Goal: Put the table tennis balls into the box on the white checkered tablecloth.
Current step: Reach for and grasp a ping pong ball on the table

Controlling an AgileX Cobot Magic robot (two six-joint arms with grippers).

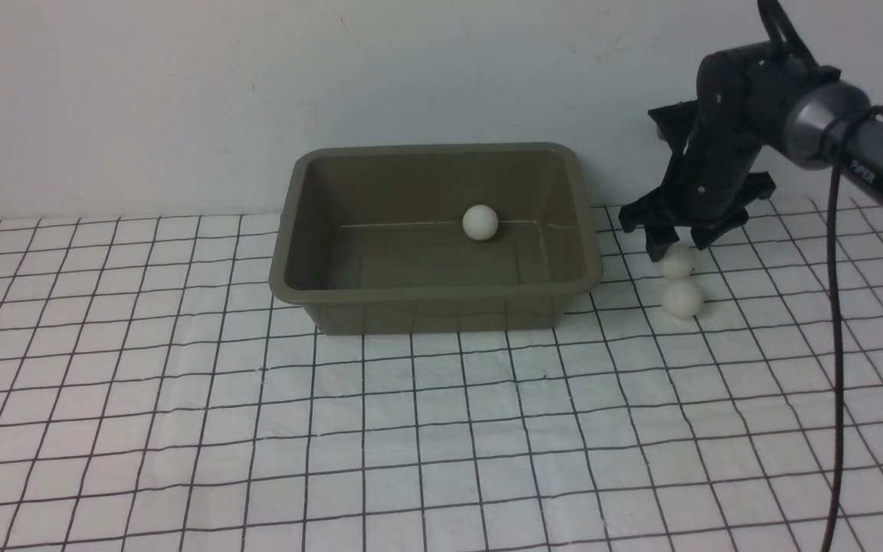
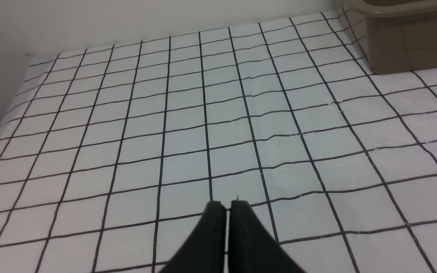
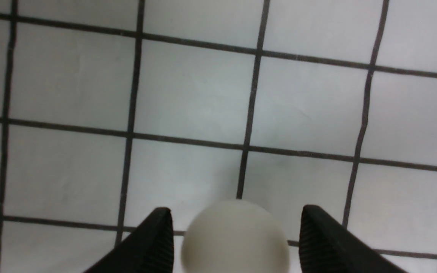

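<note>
Right end effector (image 1: 675,247) hangs over the far loose ball (image 1: 677,262), jaws apart and straddling it. The right wrist view shows that ball between the jaws with a gap on each side, so it is not gripped yet. Second loose ball (image 1: 682,299) sits just in front of the first, touching or nearly so, cannot tell which. Both lie on the white checkered tablecloth (image 1: 411,429), just right of the box (image 1: 434,310). Third ball (image 1: 480,222) is already inside the box, by the back wall. Left end effector (image 2: 228,206) has jaws together, nothing in them, over bare cloth left of the box.

Step in hand, as I judge it: grasping ball two of three. Next move calls for closing squarely on the ball's middle without nudging its neighbour, then lifting, carrying left over the rim and releasing. Risk: a smooth round ball may squirt out if pinched off-centre.
</note>
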